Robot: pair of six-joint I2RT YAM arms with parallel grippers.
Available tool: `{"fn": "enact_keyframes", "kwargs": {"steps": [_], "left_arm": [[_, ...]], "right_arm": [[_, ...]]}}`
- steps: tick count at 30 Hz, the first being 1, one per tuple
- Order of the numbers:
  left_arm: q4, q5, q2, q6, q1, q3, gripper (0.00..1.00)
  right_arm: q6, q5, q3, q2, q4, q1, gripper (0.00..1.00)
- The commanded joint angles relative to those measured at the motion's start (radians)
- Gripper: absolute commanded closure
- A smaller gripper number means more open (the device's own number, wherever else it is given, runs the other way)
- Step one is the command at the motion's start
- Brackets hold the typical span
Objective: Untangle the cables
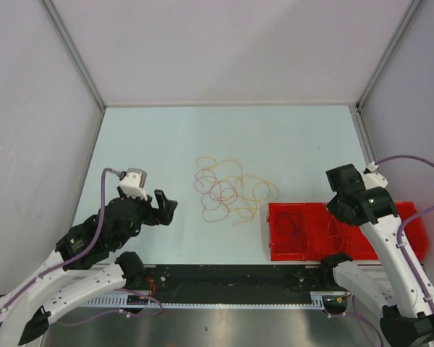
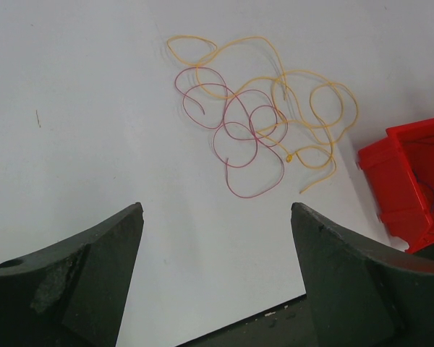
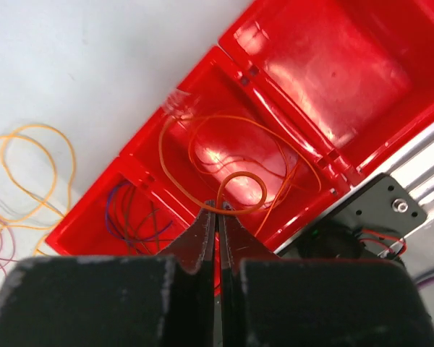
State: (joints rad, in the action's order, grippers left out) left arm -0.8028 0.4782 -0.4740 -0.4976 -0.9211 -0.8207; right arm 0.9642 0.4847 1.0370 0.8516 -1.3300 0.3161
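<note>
A loose tangle of thin cables (image 1: 230, 191), yellow-orange and dark red loops, lies on the table's middle; it also shows in the left wrist view (image 2: 260, 123). My left gripper (image 1: 165, 206) (image 2: 217, 210) is open and empty, left of the tangle and apart from it. My right gripper (image 1: 341, 206) (image 3: 218, 206) is shut on an orange cable (image 3: 246, 173), whose loops hang into the middle compartment of the red tray (image 3: 224, 54). A dark purple cable (image 3: 123, 217) lies coiled in the tray's neighbouring compartment.
The red tray (image 1: 275, 253) sits at the front right, by the black rail (image 1: 224, 278) along the table's near edge; its corner shows in the left wrist view (image 2: 405, 173). Grey walls enclose the table on three sides.
</note>
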Motion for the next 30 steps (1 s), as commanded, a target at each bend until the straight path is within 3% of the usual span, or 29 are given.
{"fn": "enact_keyframes", "kwargs": {"steps": [1,13,30], "left_arm": [[0.022,0.011,0.012,-0.001,-0.009,0.003,0.12],[0.034,0.002,-0.003,0.016,-0.007,0.006,0.12],[0.056,-0.027,-0.021,0.044,-0.007,0.011,0.12]], "right_arm": [[-0.028,-0.116,-0.069,-0.031,0.092,-0.080,1.00],[0.016,-0.143,-0.216,-0.006,0.189,-0.103,1.00],[0.088,-0.031,-0.339,0.151,0.344,-0.117,1.00]]}}
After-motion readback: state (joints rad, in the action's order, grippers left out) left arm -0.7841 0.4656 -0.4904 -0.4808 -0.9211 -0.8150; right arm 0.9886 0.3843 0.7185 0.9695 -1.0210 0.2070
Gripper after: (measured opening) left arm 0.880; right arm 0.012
